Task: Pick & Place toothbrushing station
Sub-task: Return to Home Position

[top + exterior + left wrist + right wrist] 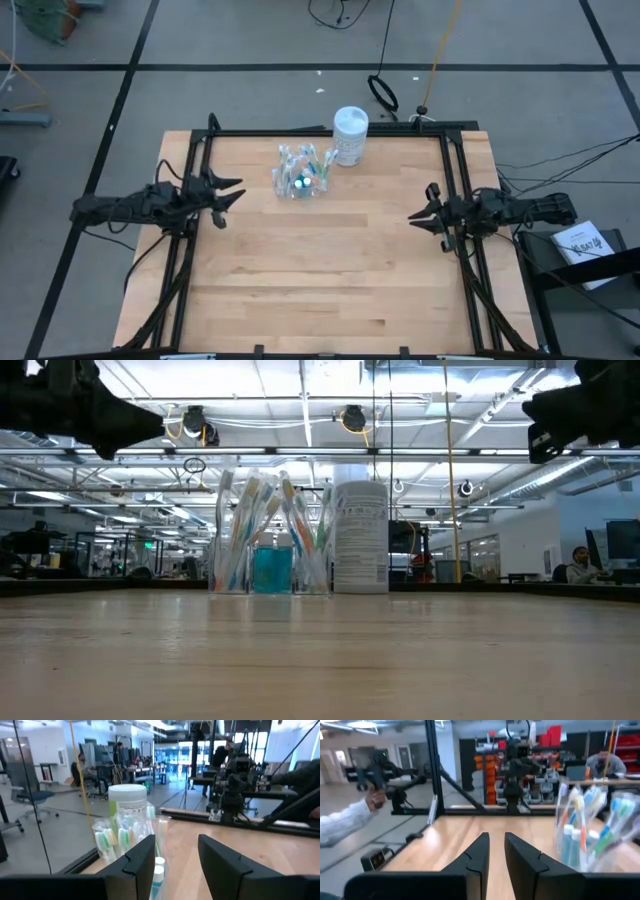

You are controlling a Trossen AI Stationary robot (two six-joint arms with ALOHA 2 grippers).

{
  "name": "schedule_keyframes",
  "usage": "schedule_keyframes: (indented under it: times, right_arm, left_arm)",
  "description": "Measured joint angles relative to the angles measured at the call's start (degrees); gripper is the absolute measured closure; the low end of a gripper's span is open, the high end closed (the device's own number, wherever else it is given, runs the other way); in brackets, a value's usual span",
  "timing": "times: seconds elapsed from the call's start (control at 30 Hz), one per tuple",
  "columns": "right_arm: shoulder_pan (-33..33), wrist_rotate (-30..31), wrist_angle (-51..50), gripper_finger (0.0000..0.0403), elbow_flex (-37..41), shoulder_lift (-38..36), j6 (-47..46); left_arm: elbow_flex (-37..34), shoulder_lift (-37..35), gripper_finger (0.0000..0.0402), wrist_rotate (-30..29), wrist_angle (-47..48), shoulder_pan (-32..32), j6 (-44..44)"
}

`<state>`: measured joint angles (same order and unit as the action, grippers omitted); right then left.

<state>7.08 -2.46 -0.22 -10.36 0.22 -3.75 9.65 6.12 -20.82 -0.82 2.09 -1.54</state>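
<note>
Clear cup (298, 182) w/ toothbrushes (318, 163) standing up sits back-middle of table (330, 285), beside white canister (350, 135). Left gripper (235, 192) is nearer, part open & empty. Right gripper (420, 212) is farther, open a bit, empty.

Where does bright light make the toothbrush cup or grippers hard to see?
High view: even light, no harsh shadows; the left gripper and right gripper at the sides of the table show plainly. Low view: ceiling lamps behind turn both into black shapes; the clear cup reads well.
</note>
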Motion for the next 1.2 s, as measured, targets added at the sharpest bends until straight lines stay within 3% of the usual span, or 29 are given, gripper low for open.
schedule_keyframes:
  times: [0.2,0.37,1.0,1.2]
  right_arm:
    - [0.0,7.2,-2.6,0.0353,0.0,1.0,0.1]
    - [0.0,6.9,-2.4,0.0353,0.0,1.4,0.0]
    - [0.0,7.2,-1.1,0.0353,0.0,1.4,2.0]
    - [0.0,6.9,1.6,0.0353,5.4,1.5,3.0]
  left_arm:
    - [-5.8,-0.2,0.0247,0.1,-8.6,0.0,-1.6]
    - [-8.9,-0.2,0.0247,0.0,-9.7,0.0,-0.9]
    - [-8.8,-0.1,0.0247,2.5,-6.6,0.0,1.1]
    - [-8.8,-0.1,0.0247,2.5,-6.7,0.0,1.0]
